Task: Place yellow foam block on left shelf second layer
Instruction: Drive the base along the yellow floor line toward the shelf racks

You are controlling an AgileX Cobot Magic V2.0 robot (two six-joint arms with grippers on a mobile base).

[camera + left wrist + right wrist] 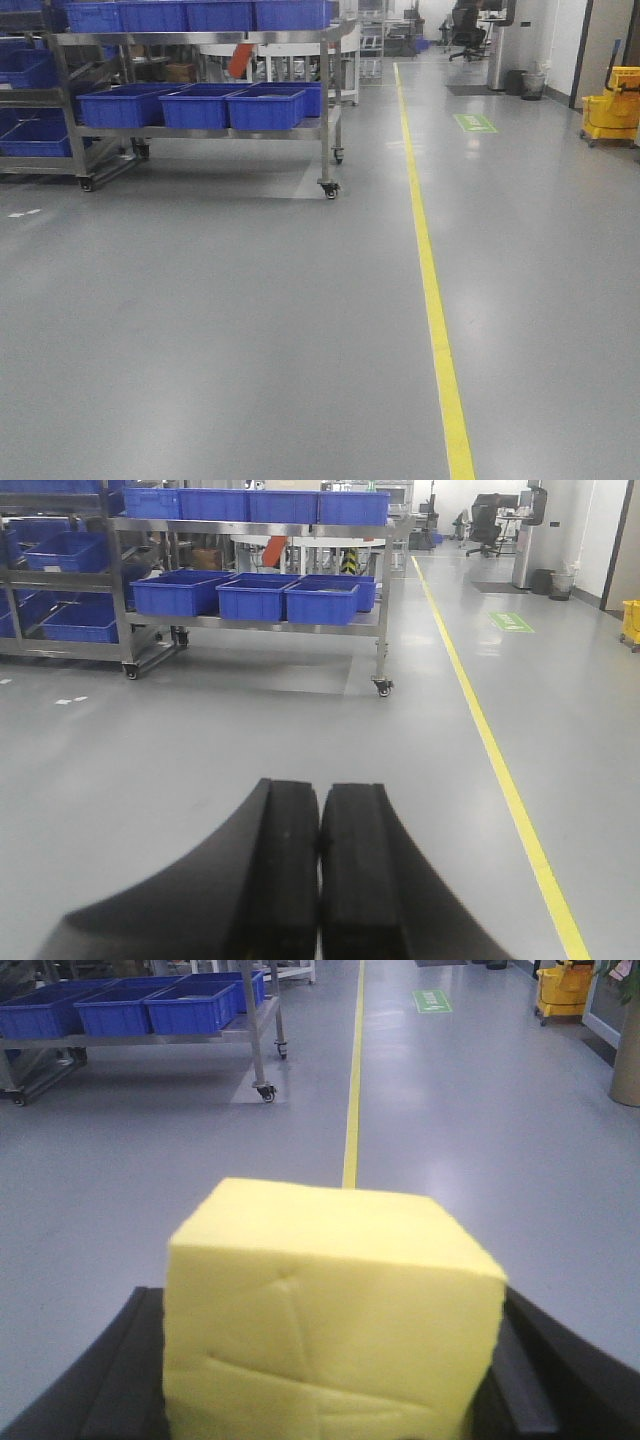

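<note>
The yellow foam block (330, 1310) fills the lower middle of the right wrist view, with faint creases on its near face. My right gripper (330, 1380) is shut on it, a black finger showing at each side. In the left wrist view my left gripper (320, 800) is shut, its two black pads pressed together with nothing between them, held over bare floor. The left shelf (330, 70) is a steel wheeled rack at the upper left of the front view, some way off. Neither gripper shows in the front view.
Blue bins (265, 108) fill the rack's layers, and a second rack (30, 140) with more bins stands further left. A yellow floor line (435, 300) runs away down the grey floor. A yellow mop bucket (612, 105) stands at the far right, and office chairs at the far end.
</note>
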